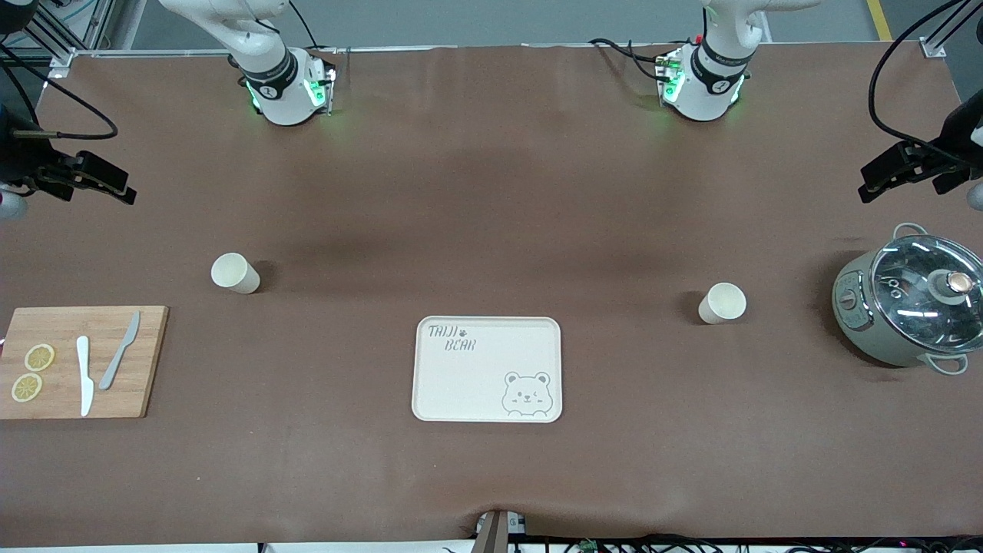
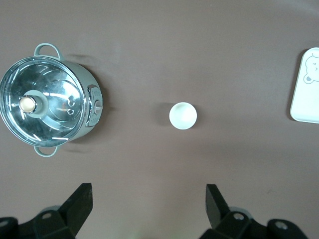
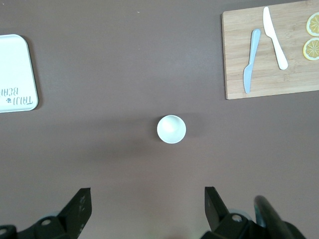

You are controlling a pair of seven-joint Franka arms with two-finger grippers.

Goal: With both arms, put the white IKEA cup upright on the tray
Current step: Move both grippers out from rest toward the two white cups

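Observation:
The cream tray (image 1: 476, 384) with the bear drawing lies in the middle of the table; it holds nothing. One white cup (image 1: 235, 273) stands upright toward the right arm's end and shows in the right wrist view (image 3: 171, 129). A second white cup (image 1: 722, 303) stands upright toward the left arm's end and shows in the left wrist view (image 2: 183, 115). My right gripper (image 1: 115, 188) hangs open and empty high over the table's right-arm end (image 3: 146, 195). My left gripper (image 1: 875, 184) hangs open and empty high over the left-arm end (image 2: 148, 194). A tray edge shows in both wrist views (image 2: 306, 94) (image 3: 15, 69).
A wooden cutting board (image 1: 146, 361) with two knives and two lemon slices lies at the right arm's end, nearer the front camera than that cup. A grey-green pot with a glass lid (image 1: 910, 307) stands at the left arm's end, beside the second cup.

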